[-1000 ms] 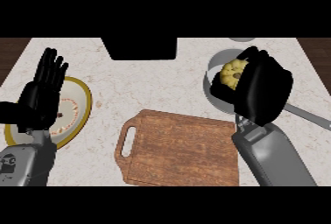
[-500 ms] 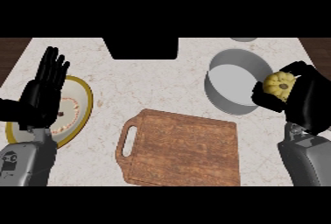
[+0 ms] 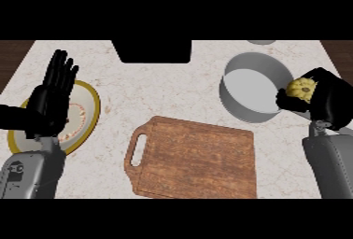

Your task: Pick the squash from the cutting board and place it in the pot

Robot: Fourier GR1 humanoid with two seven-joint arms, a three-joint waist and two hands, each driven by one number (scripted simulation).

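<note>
The right hand [image 3: 329, 103], fingers curled round the yellow squash [image 3: 300, 87], holds it just beside the pot's [image 3: 243, 108] right rim, so the opening lies to its left, off the cutting board [image 3: 196, 159].

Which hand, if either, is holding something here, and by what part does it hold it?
The right hand holds the yellow squash, its fingers curled round the squash's lower side, beside the pot. The left hand is open and holds nothing.

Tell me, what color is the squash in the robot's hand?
Yellow. The squash shows in the head view, held in the right hand beside the grey pot.
</note>
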